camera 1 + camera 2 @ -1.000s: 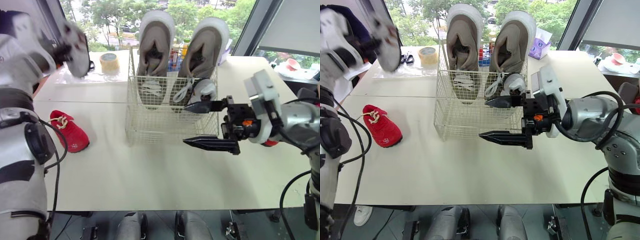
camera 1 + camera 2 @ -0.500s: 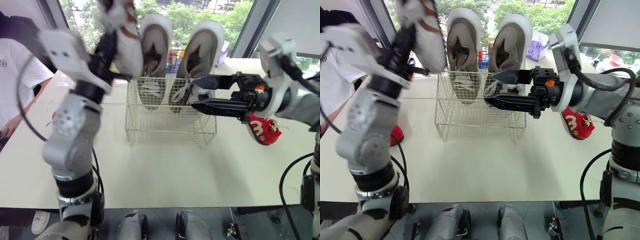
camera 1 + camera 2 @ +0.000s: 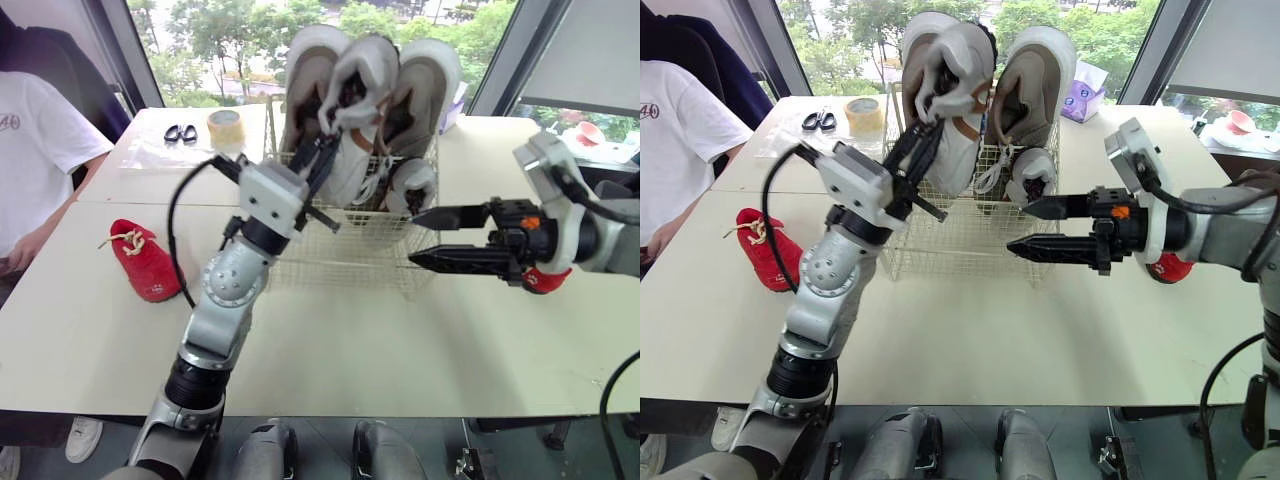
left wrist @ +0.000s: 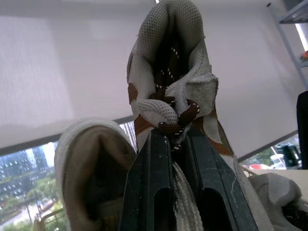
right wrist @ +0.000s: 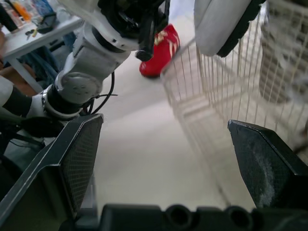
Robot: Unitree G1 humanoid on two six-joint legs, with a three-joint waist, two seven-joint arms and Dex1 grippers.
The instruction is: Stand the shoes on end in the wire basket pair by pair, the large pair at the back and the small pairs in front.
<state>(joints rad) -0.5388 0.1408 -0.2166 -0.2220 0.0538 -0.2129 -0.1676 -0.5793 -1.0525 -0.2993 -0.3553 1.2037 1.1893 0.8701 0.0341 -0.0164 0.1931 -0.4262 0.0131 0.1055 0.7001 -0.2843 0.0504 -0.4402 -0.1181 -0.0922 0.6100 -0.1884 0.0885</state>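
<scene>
- Over the wire basket point(image 3: 370, 255) on the bench point(image 3: 350, 340), the left hand point(image 3: 925, 140) is clamped on the laces of a small white sneaker point(image 3: 955, 80), which it holds on end with the long axis close to upright.
- Behind the sneaker, the large beige pair point(image 3: 430, 80) stands on end at the back of the basket. A second small white sneaker point(image 3: 410, 185) sits in the front right part.
- The free place appears to lie straight below the held sneaker, just left of its likely mate, so the left hand looks best placed to lower it. Whether its lower end has passed the rim cannot be told.
- Off the basket's right front, the right hand point(image 3: 415, 238) hovers empty, its fingers spread and pointing across the basket face, apart from the wire.
- A red shoe point(image 3: 140, 262) lies on the bench well to the left, and another red shoe point(image 3: 545, 280) lies on the right, partly behind the right arm.
</scene>
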